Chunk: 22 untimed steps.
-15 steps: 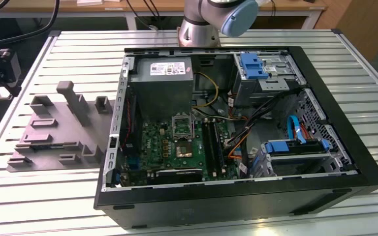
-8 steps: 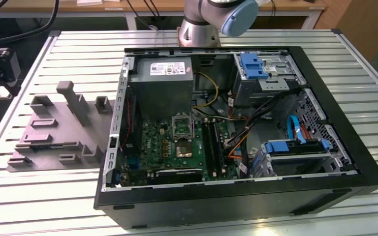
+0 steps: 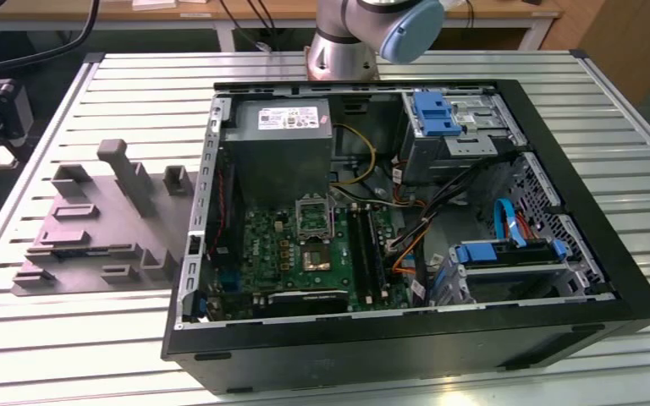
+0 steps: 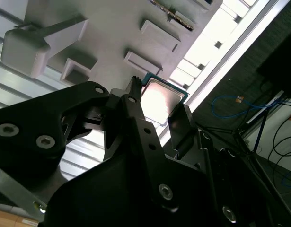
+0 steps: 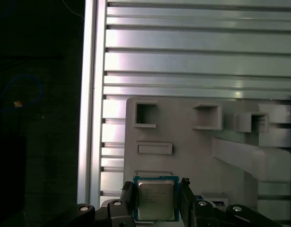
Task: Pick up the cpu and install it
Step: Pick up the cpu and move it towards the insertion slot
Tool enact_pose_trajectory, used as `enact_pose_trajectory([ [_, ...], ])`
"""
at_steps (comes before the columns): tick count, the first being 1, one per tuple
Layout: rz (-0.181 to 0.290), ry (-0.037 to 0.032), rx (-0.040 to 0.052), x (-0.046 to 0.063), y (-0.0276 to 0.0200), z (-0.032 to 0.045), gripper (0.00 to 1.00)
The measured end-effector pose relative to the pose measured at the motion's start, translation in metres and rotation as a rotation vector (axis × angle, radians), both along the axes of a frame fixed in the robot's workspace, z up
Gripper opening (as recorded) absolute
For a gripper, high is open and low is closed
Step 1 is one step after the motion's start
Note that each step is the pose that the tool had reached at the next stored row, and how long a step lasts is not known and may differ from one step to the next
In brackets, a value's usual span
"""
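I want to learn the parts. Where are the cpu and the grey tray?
cpu [image 5: 155, 201]: first wrist view, on its metal top.
grey tray [image 5: 188, 156]: first wrist view, on its flat bare surface.

Exterior view: camera set high, off the arm [image 3: 354, 34], facing obliquely down on the table [image 3: 133, 85]; far enough back to take in the whole open case [image 3: 415, 355], with the tray [image 3: 88, 228] at the exterior view's left.

First wrist view: looks straight down past the gripper [image 5: 156, 187] onto tray and table slats; the clamped cpu [image 5: 156, 203] sits close before the lens.

Second wrist view: set behind the gripper linkage, very near it; faces obliquely past the table edge to the floor [image 4: 221, 80].

Both wrist views share cpu, tray and slats; all three share tray and table.
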State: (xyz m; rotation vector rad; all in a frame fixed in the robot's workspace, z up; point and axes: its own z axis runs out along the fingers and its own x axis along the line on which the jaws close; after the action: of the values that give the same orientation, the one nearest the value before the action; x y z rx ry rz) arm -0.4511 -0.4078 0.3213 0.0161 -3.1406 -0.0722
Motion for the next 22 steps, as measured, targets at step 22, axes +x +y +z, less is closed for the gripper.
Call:
enact_pose_trajectory([
  [22,0.000,-0.0002,0.0002,0.000,0.0000,0.0169,0.47],
])
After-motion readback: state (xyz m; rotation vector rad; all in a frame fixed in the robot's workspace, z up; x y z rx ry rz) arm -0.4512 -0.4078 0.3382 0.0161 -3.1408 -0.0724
